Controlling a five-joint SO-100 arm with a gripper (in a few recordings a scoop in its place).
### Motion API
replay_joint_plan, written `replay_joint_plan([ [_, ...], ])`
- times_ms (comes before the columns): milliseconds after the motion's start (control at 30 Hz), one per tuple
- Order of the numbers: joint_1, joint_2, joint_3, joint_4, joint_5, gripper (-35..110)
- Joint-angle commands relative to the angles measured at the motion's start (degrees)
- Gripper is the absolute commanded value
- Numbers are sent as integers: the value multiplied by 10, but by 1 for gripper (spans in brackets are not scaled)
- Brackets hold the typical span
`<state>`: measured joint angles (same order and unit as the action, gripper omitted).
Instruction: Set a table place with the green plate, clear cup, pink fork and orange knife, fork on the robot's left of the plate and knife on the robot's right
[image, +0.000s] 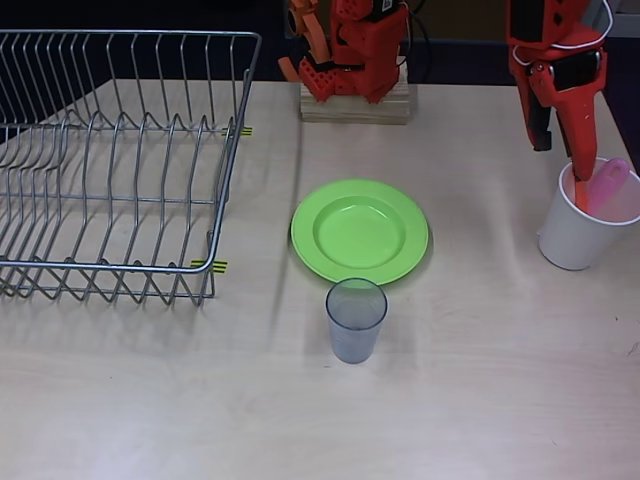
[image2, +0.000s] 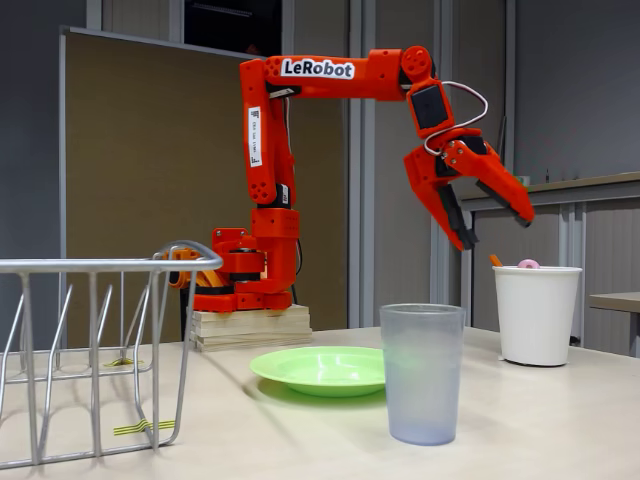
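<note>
wire dish rack (image: 115, 165) at left in the overhead view; red-orange robot (image2: 270, 180) on its wooden base block (image2: 250, 326); green plate (image: 359, 231) at table centre, clear cup (image: 355, 319) just in front of it. gripper (image2: 495, 228), jaws spread and holding nothing, above the white cup (image: 583, 228), which contains the pink fork (image: 607, 184) and orange knife (image: 581, 193).

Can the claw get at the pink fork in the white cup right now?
Probably yes. The claw hangs open right above the white cup, whose mouth is uncovered, and the fork pokes above the rim. The knife standing beside it may crowd the grasp.
</note>
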<state>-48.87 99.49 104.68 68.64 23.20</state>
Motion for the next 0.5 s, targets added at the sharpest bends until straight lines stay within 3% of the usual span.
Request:
replay_joint_plan([
  [0,-22,32,1,0,-17,27],
  [167,-43,29,-3,-18,-134,25],
  [233,-45,30,-4,-13,-109,17],
  [467,-74,34,34,-13,6,22],
])
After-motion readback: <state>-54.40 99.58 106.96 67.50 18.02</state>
